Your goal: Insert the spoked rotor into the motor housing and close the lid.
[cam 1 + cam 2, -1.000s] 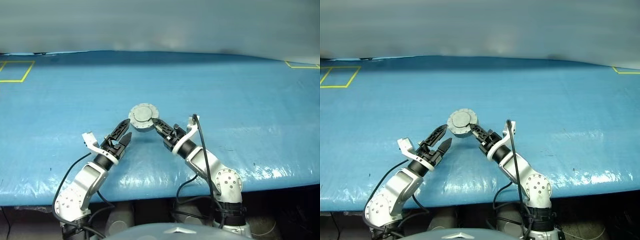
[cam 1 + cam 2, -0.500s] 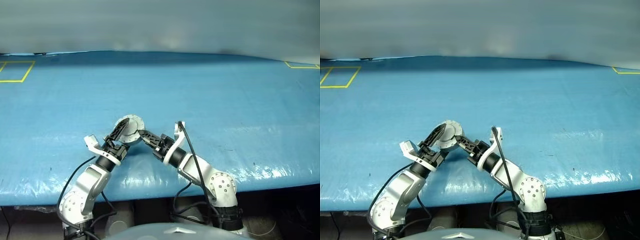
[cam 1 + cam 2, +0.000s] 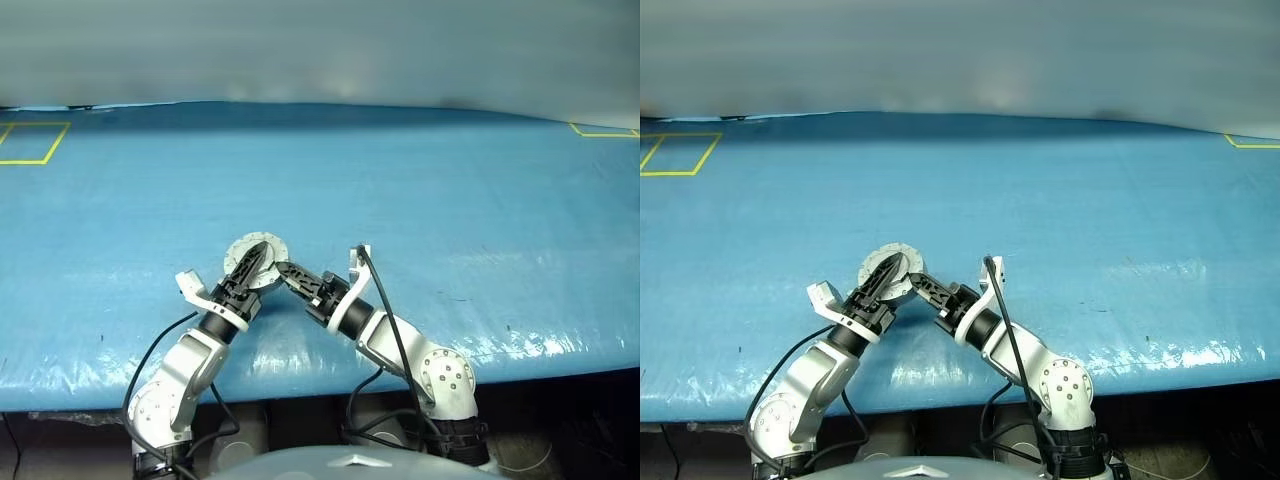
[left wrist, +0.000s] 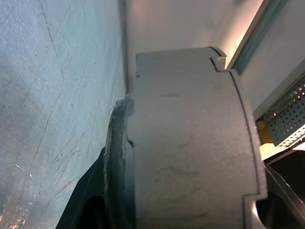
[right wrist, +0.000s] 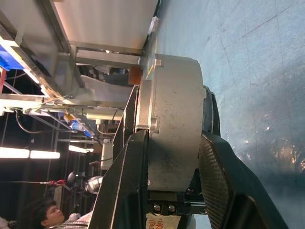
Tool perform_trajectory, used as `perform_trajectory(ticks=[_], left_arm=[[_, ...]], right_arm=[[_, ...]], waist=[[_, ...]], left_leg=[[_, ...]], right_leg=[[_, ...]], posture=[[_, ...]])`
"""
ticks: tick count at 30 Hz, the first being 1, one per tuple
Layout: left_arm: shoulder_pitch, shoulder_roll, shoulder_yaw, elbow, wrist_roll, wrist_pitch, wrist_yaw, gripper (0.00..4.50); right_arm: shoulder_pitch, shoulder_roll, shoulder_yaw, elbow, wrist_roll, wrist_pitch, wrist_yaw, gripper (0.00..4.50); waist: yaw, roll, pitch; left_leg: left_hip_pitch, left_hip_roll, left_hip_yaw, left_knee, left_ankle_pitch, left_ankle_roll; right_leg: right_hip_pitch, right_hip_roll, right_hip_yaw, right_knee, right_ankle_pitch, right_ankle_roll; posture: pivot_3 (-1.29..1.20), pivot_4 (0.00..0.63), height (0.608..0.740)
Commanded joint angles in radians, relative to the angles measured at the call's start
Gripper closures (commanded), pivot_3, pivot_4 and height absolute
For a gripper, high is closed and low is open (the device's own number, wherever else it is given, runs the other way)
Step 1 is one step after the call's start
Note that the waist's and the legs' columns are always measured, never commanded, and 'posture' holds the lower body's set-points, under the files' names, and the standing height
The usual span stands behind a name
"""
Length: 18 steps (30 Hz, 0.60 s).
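Note:
The motor housing (image 3: 270, 251) is a round grey metal disc with a notched rim, held flat above the blue table. A seam along its rim (image 5: 150, 119) shows the lid seated on it. My right gripper (image 3: 283, 271) is shut on it from the right, one finger (image 5: 124, 181) on each flat face. My left gripper (image 3: 257, 256) reaches in from the left and is shut on it too, with one black finger lying across the upward face. From the left wrist, the housing's rim (image 4: 190, 143) is right between that gripper's fingers (image 4: 86, 205). The spoked rotor is hidden.
The blue table cover (image 3: 450, 190) stretches wide all around the hands. Yellow tape marks sit at the far left (image 3: 25, 140) and far right (image 3: 605, 130) corners. The table's front edge (image 3: 560, 365) runs just below the arms. A person (image 5: 43, 212) stands off to one side.
My right gripper has brought the housing nearer and to the left. My left gripper, open and apart from it before, has reached in and closed around the disc.

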Motion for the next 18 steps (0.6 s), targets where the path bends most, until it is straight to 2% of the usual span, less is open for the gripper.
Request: perform_trajectory(ticks=[1, 3, 5, 7, 11, 15, 18], left_arm=[[-0.058, 0.008, 0.010, -0.029, 0.035, -0.054, 0.038, 2.05], [-0.138, 0.023, 0.028, 0.027, 0.100, -0.095, 0.052, 2.05], [-0.218, 0.039, 0.045, 0.097, 0.164, -0.128, 0.058, 2.05], [-0.332, 0.066, 0.061, 0.216, 0.245, -0.168, 0.052, 2.05], [-0.564, 0.133, 0.069, 0.505, 0.435, -0.226, -0.017, 2.05], [-0.794, 0.178, 0.092, 0.828, 0.583, -0.285, -0.127, 2.05], [-0.961, 0.206, 0.113, 1.072, 0.695, -0.362, -0.207, 2.05]], right_arm=[[-0.013, -0.066, 0.004, -0.097, -0.116, -0.016, 0.048, 3.36], [-0.012, -0.183, 0.069, -0.151, -0.272, 0.008, 0.084, 2.62], [0.002, -0.251, 0.112, -0.189, -0.371, -0.002, 0.116, 2.01], [0.009, -0.332, 0.172, -0.232, -0.529, -0.022, 0.125, 1.35], [0.026, -0.426, 0.263, -0.253, -0.759, -0.050, 0.145, 0.02], [0.037, -0.460, 0.326, -0.233, -0.944, -0.092, 0.162, 0.00], [0.060, -0.420, 0.322, -0.221, -1.018, -0.136, 0.161, 0.00]], waist=[[0.002, 0.000, 0.000], [0.005, 0.001, 0.000], [0.013, -0.001, -0.002], [0.012, -0.001, -0.001], [0.023, -0.001, -0.001], [0.027, -0.003, -0.001], [0.027, -0.004, 0.000]], left_leg=[[0.000, 0.000, 0.000, 0.000, 0.000, 0.000], [-0.001, 0.000, 0.000, 0.001, 0.000, 0.000], [0.000, -0.003, -0.001, 0.002, 0.000, 0.000], [0.001, -0.002, -0.002, 0.001, 0.000, 0.000], [0.000, -0.003, -0.003, 0.002, 0.000, 0.000], [-0.002, -0.006, -0.003, 0.002, 0.000, 0.000], [-0.003, -0.007, -0.004, 0.002, 0.000, 0.001]], right_leg=[[0.000, 0.000, 0.000, 0.000, 0.000, 0.000], [0.000, 0.000, 0.000, 0.000, 0.000, 0.000], [0.002, -0.001, 0.001, 0.000, 0.000, 0.001], [0.002, 0.001, 0.000, 0.000, 0.000, 0.000], [0.001, 0.001, 0.001, 0.000, 0.001, 0.001], [0.002, -0.001, 0.001, -0.003, 0.002, 0.003], [0.002, -0.002, 0.002, -0.004, 0.002, 0.004]], posture=[[0.00, 0.150, 0.740], [0.00, 0.150, 0.740], [0.00, 0.150, 0.740], [0.00, 0.150, 0.740], [0.00, 0.150, 0.740], [0.00, 0.150, 0.740], [0.00, 0.150, 0.740]])
